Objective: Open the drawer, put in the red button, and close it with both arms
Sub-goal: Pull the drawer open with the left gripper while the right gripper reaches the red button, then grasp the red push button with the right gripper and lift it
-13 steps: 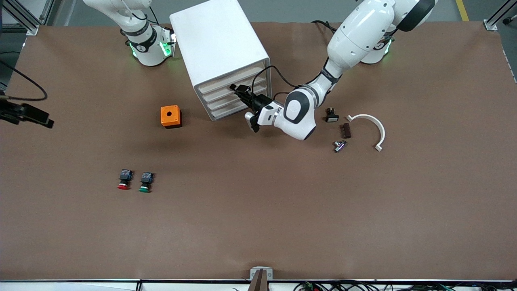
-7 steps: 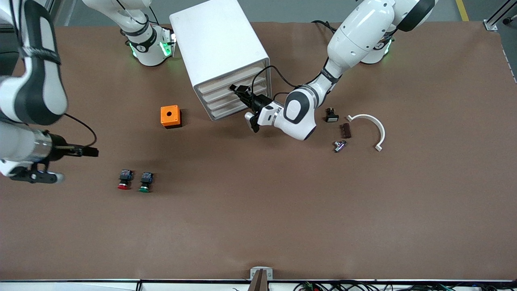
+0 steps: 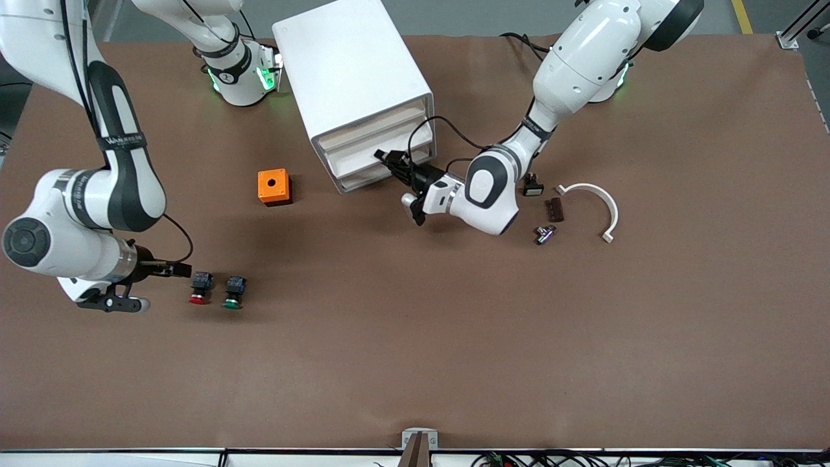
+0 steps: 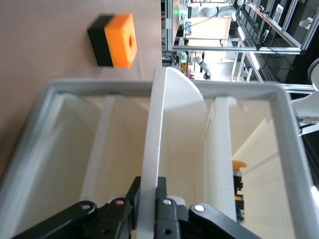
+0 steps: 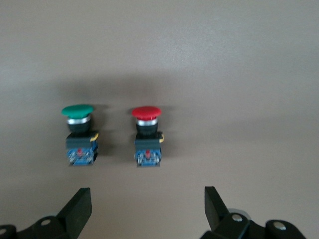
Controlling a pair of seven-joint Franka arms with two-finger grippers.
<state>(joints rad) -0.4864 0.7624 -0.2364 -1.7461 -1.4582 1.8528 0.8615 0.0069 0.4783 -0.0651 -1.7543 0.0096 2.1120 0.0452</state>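
Our left gripper (image 3: 391,159) is clamped on the middle drawer (image 4: 149,149) front; we pull straight out. Our right gripper (image 5: 147,209), jaws wide, centres over the red button (image 5: 146,130), clear of the green button (image 5: 78,133).

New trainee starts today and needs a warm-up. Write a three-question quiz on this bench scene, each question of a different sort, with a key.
1. True or false: the left hand is shut on the front lip of the top shallow white tray drawer of the white boxy cabinet.
2. Which lies nearer the right hand?
A. the small push-button switch with a round red cap
B. the same switch with a green cap
C. the orange square box with a round hole
3. Fill in: the right hand's fingers stand ____.

Key: 1 false; 2 A; 3 open
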